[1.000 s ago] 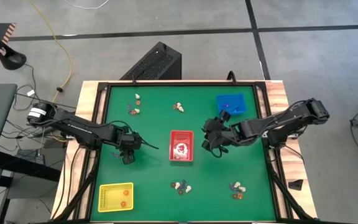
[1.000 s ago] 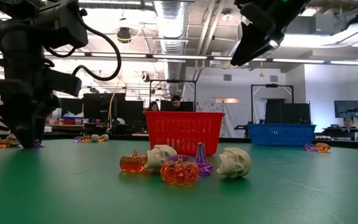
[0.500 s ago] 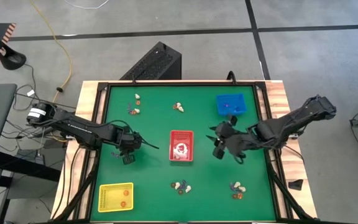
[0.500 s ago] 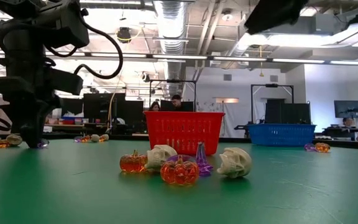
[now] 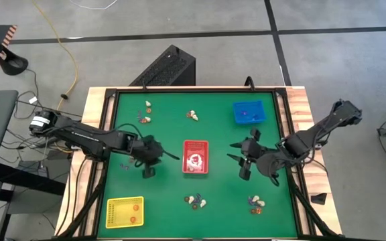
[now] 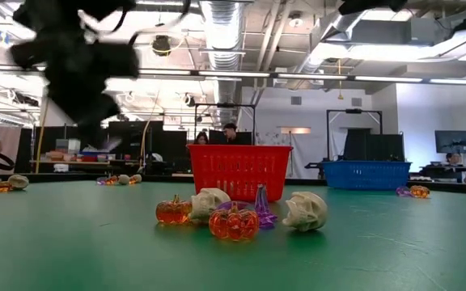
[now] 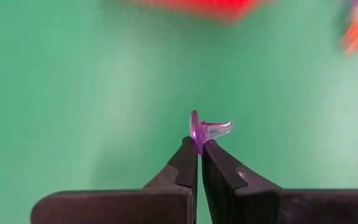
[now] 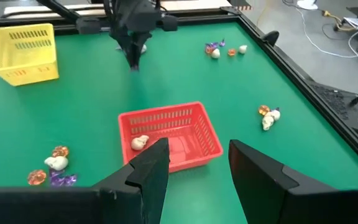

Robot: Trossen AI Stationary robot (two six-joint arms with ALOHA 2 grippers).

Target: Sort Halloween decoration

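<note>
Nearest the low camera we see a cluster of trinkets (image 6: 237,212) on the green bench (image 5: 166,201), close to the near edge: two orange pumpkins, two cream skulls and a purple piece, touching or just beside one another. A second small cluster (image 5: 254,203) lies toward the near right corner, and a yellow tray (image 5: 124,212) with two orange pieces in it sits at the near left corner. Farther in, at the middle of the bench, stands the red tray (image 5: 195,156) with a cream skull in it. To its left we find the left gripper (image 5: 147,171), lifted off the bench, its jaws closed on a small purple trinket (image 7: 202,130) pinched at the very tips. To the right of the red tray hangs the right gripper (image 5: 244,170), jaws apart and holding nothing, between the tray and the right edge. Beyond it, near the far right corner, sits the blue tray (image 5: 248,112) with a dark piece inside. Along the far edge lie two more little groups (image 5: 192,116), one toward the middle and one (image 5: 145,119) toward the far left corner.
</note>
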